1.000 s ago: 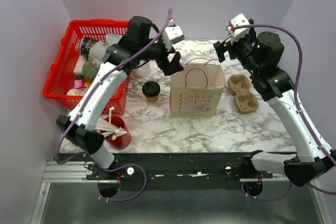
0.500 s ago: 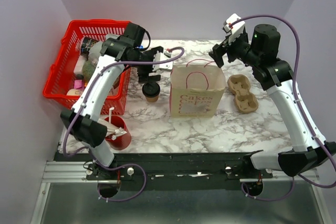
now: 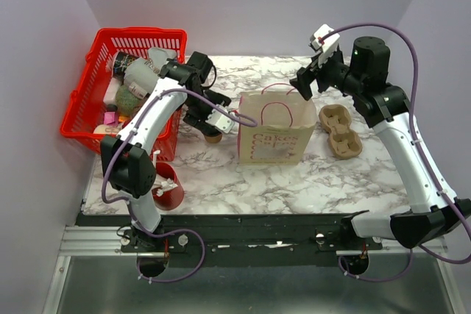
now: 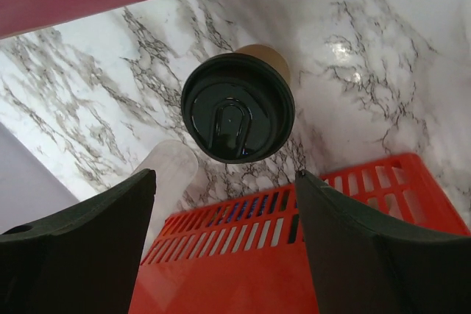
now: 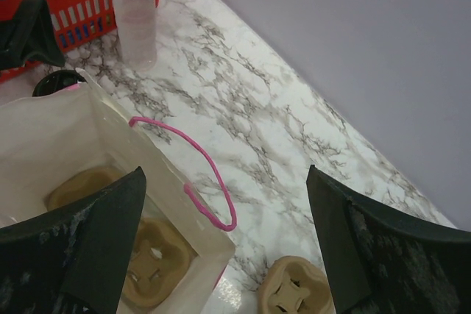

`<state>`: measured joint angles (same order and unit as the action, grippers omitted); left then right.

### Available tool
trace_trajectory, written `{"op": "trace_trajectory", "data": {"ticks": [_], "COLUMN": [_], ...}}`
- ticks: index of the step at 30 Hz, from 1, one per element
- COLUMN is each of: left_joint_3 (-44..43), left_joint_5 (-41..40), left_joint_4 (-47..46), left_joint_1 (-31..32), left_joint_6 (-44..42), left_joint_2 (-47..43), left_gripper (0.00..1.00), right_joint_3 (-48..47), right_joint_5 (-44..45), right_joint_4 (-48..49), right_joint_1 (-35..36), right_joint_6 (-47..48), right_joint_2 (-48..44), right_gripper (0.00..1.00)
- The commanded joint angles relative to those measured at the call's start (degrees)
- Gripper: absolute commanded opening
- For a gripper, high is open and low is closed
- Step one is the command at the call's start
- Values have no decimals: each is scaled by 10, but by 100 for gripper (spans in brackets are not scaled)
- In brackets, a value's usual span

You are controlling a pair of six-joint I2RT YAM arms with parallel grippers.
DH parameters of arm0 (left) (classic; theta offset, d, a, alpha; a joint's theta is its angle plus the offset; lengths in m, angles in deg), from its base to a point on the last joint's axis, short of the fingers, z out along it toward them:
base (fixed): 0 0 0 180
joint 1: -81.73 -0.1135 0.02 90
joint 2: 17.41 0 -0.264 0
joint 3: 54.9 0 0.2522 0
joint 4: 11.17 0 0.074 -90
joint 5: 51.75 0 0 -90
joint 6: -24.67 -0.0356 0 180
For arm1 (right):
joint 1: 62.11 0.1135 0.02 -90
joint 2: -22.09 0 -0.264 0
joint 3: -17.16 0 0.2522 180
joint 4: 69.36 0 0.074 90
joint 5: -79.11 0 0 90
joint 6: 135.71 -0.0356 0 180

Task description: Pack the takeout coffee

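The takeout coffee [image 4: 237,106], a tan paper cup with a black lid, stands upright on the marble table between the red basket and the paper bag. My left gripper [image 4: 224,174] is open and empty, close over the cup. In the top view the gripper [image 3: 212,118] hides most of the cup. The lid's edge also shows in the right wrist view [image 5: 55,79]. My right gripper [image 5: 224,174] is open and empty, above the back rim of the open paper bag [image 3: 271,136]. A pulp cup carrier [image 5: 143,259] lies inside the bag.
A red basket [image 3: 85,101] of goods stands at the left, its wall [image 4: 250,262] close to my left fingers. A water bottle [image 5: 136,16] stands behind the cup. A second pulp carrier [image 3: 340,131] lies right of the bag. A red cup of white sticks [image 3: 168,190] stands at front left.
My left gripper has swung from above the bag down and left to just over the coffee cup. My right gripper has shifted slightly left toward the bag.
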<state>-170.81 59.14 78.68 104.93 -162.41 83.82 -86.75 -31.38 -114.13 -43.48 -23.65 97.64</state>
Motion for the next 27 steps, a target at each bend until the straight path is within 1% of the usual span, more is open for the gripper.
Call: {"op": "trace_trajectory", "data": {"ticks": [1, 7, 9, 15, 20, 27], "left_joint_3": [5, -7, 0, 1, -1, -26], "left_joint_5": [-20, -16, -15, -28, -31, -36], "left_joint_4": [105, 105, 97, 90, 85, 93], "left_joint_1": [-1, -1, -1, -1, 2, 4], "left_joint_6": [-111, -133, -139, -163, -177, -171], "left_joint_2": [18, 46, 52, 80, 94, 124], "left_gripper": [82, 82, 84, 85, 85, 82], "right_joint_3": [20, 37, 38, 26, 25, 26], "right_joint_5": [-12, -8, -4, -3, 2, -2], "right_joint_4": [-14, -17, -20, -28, -33, -37], "right_joint_1": [-4, -4, -4, -8, -10, -15], "right_joint_6": [-8, -3, -1, -6, -4, -6], "right_joint_2": [-15, -22, -22, -17, -17, -15], "right_gripper": [98, 98, 98, 98, 98, 98]}}
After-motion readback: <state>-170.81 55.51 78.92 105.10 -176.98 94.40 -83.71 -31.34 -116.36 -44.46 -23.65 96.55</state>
